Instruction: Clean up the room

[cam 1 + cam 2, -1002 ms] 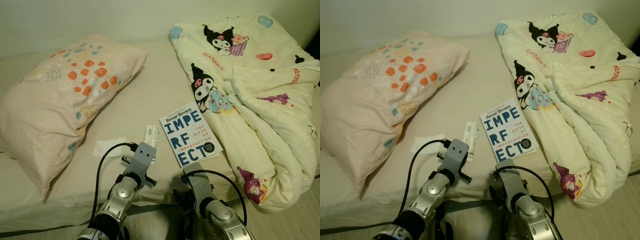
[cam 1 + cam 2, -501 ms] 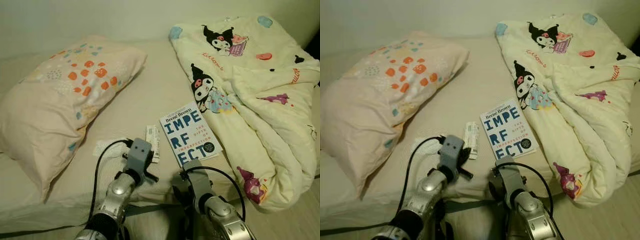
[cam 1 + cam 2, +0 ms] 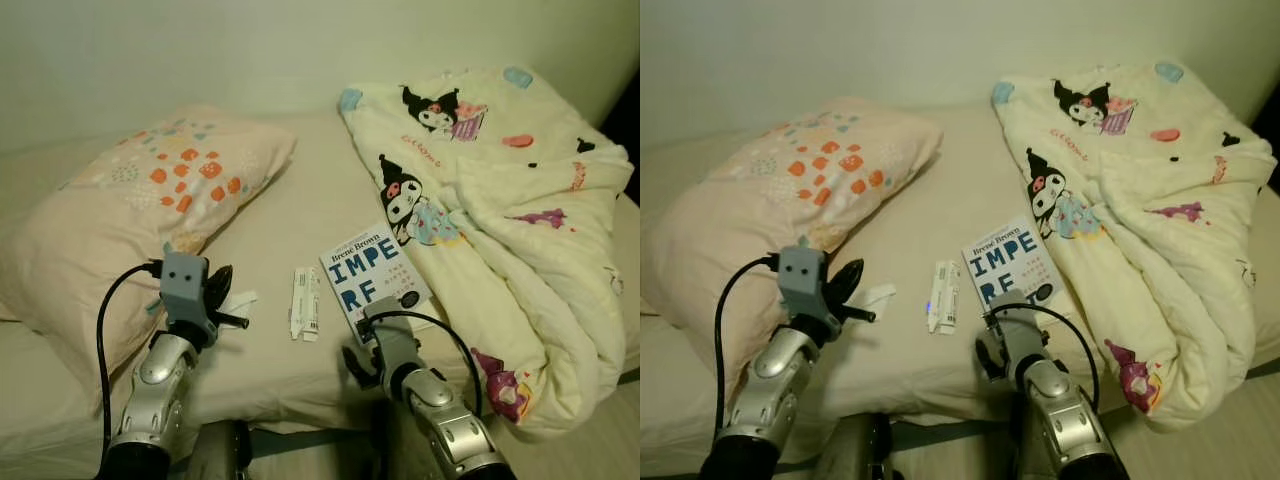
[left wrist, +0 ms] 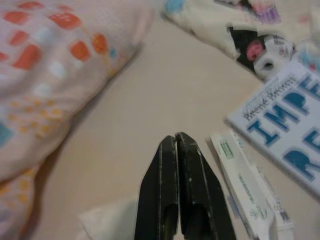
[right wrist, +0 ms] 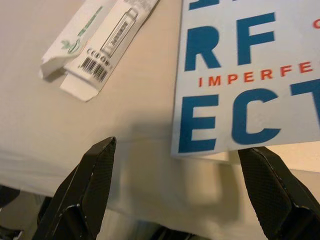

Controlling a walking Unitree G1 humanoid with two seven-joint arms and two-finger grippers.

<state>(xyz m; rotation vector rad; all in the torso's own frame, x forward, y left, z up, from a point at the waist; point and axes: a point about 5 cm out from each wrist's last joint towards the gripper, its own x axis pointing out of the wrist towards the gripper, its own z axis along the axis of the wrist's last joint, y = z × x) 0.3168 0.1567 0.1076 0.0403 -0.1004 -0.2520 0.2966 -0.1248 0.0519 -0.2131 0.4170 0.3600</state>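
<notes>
Ideally we had our spread right gripper point(image 5: 175, 195) at the near edge of the book point(image 5: 250, 75) at twelve o'clock; left gripper point(image 4: 176, 145) was pressed together.

A bed point(image 3: 300, 200) with a plain beige sheet spans the scene, its far edge against a bare pale wall point(image 3: 250, 50). Light is dim and warm, falling off into a dark patch at the far right. A strip of pale floor point(image 3: 1200, 440) shows near right.
</notes>
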